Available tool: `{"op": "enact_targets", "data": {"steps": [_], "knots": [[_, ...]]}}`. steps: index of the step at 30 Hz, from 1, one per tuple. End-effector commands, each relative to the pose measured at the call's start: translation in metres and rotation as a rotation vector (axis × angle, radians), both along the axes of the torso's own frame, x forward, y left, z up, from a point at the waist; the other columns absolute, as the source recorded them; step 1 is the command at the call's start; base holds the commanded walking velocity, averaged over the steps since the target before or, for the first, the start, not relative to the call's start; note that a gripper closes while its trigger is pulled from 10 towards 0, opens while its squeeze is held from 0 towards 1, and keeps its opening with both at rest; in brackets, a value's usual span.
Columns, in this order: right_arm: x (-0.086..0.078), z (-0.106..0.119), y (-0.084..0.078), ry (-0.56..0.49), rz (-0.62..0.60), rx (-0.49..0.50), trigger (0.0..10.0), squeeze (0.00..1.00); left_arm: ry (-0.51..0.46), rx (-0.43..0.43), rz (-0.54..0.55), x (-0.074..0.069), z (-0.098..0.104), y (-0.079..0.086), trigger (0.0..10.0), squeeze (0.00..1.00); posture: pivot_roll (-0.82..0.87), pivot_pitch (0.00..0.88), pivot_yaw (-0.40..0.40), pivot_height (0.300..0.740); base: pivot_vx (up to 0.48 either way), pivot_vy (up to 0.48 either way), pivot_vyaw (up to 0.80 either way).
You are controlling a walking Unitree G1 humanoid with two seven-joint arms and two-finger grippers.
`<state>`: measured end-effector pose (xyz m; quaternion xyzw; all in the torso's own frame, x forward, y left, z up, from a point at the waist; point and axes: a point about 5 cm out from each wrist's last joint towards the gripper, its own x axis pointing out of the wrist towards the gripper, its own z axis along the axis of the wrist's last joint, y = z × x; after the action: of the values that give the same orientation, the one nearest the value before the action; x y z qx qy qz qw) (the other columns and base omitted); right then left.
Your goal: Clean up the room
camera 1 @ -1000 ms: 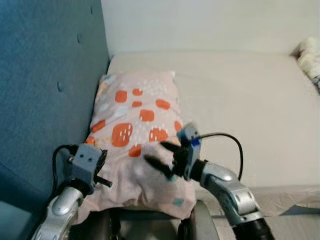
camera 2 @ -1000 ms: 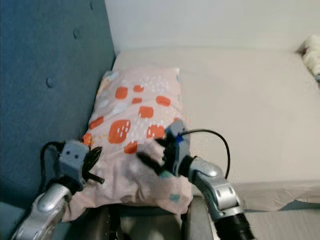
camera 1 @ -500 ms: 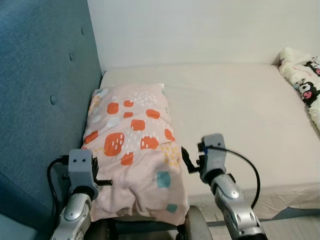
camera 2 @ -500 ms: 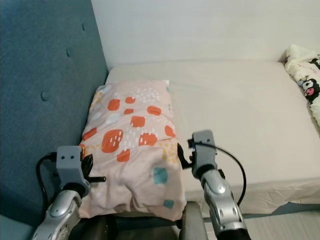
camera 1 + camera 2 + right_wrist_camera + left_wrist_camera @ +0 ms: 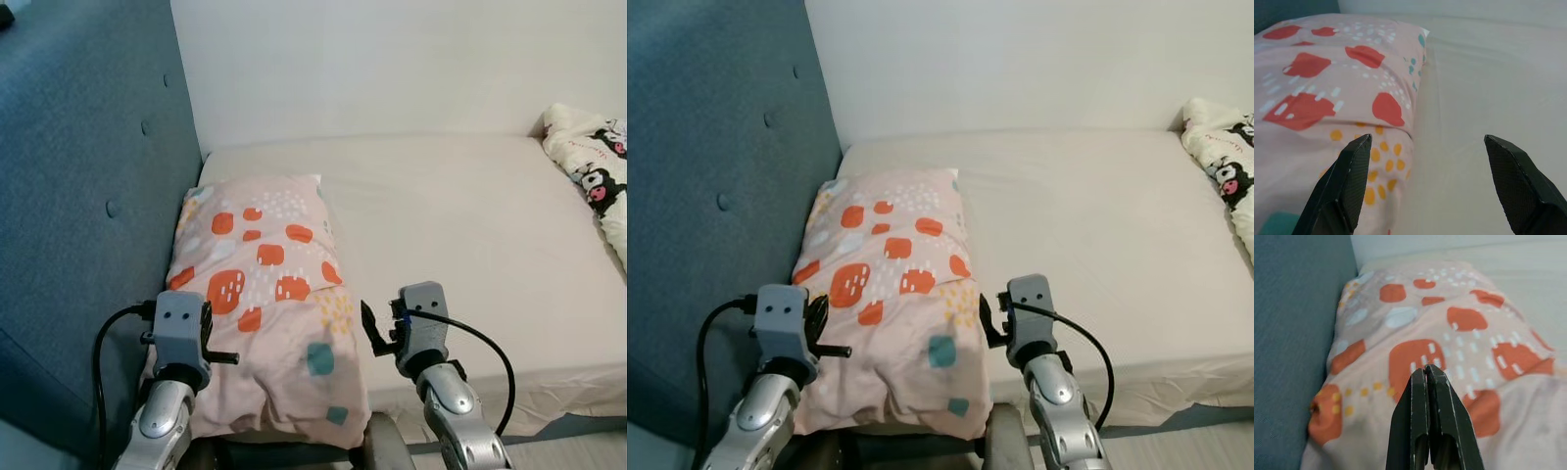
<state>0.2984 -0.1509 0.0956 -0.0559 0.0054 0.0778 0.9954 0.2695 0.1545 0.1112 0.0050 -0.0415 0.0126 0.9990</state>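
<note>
Left end effector (image 5: 1425, 374) raised low at the left, fingers pressed together, empty, wrist upright on a bent silver arm. Right end effector (image 5: 1432, 161) raised at the right, fingers (image 5: 1349, 169) spread wide apart, empty, forearm angled upward.

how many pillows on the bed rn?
1: the patterned pillow lies on the bed against the blue headboard. A cartoon-print fabric at the far right edge could hide more.
</note>
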Motion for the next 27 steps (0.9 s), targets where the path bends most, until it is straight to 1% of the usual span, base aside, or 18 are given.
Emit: {"op": "enact_targets", "data": {"steps": [1, 3, 7, 9, 14, 20, 23, 24, 27], "knots": [[-0.004, -0.008, -0.002, 0.014, -0.019, 0.007, 10.0, 0.0, 0.007, 0.017, 0.001, -0.002, -0.002, 0.002, 10.0, 0.0, -0.05, 0.128, -0.022, 0.658, 0.0, 0.0, 0.0], [-0.005, -0.01, -0.003, 0.021, -0.03, 0.018, 10.0, 0.0, 0.007, 0.023, -0.006, -0.002, -0.002, 0.001, 10.0, 0.0, -0.05, 0.128, -0.022, 0.668, 0.0, 0.0, 0.0], [-0.004, -0.011, -0.003, 0.021, -0.033, 0.02, 10.0, 0.0, 0.004, 0.03, -0.004, -0.002, -0.002, 0.001, 10.0, 0.0, -0.05, 0.124, -0.023, 0.673, 0.0, 0.0, 0.0], [-0.003, -0.011, -0.003, 0.02, -0.034, 0.02, 10.0, 0.0, 0.016, 0.033, 0.007, -0.001, -0.004, 0.002, 10.0, 0.0, -0.05, 0.115, -0.024, 0.688, 0.0, 0.0, 0.0], [-0.002, -0.011, -0.003, 0.021, -0.033, 0.021, 10.0, 0.0, 0.016, 0.041, 0.006, 0.0, -0.004, 0.002, 10.0, 0.0, -0.05, 0.109, -0.026, 0.703, 0.0, 0.0, 0.0], [-0.004, -0.016, 0.0, 0.03, -0.037, 0.035, 10.0, 0.0, 0.013, 0.03, -0.023, 0.0, -0.006, 0.001, 10.0, 0.0, -0.04, 0.092, -0.032, 0.738, 0.0, 0.0, 0.0], [-0.004, -0.016, 0.0, 0.032, -0.039, 0.034, 10.0, 0.0, 0.018, 0.027, -0.023, -0.001, -0.007, 0.001, 10.0, 0.0, -0.04, 0.092, -0.032, 0.74, 0.0, 0.0, 0.0], [-0.004, -0.018, 0.001, 0.041, -0.041, 0.041, 10.0, 0.0, 0.044, 0.032, -0.033, -0.001, -0.011, 0.0, 10.0, 0.0, -0.05, 0.087, -0.03, 0.74, 0.0, 0.0, 0.0], [-0.005, -0.022, 0.002, 0.064, -0.038, 0.06, 10.0, 0.0, 0.062, 0.035, -0.043, -0.002, -0.014, 0.0, 10.0, 0.0, -0.05, 0.083, -0.025, 0.74, 0.0, 0.0, 0.0]]}}
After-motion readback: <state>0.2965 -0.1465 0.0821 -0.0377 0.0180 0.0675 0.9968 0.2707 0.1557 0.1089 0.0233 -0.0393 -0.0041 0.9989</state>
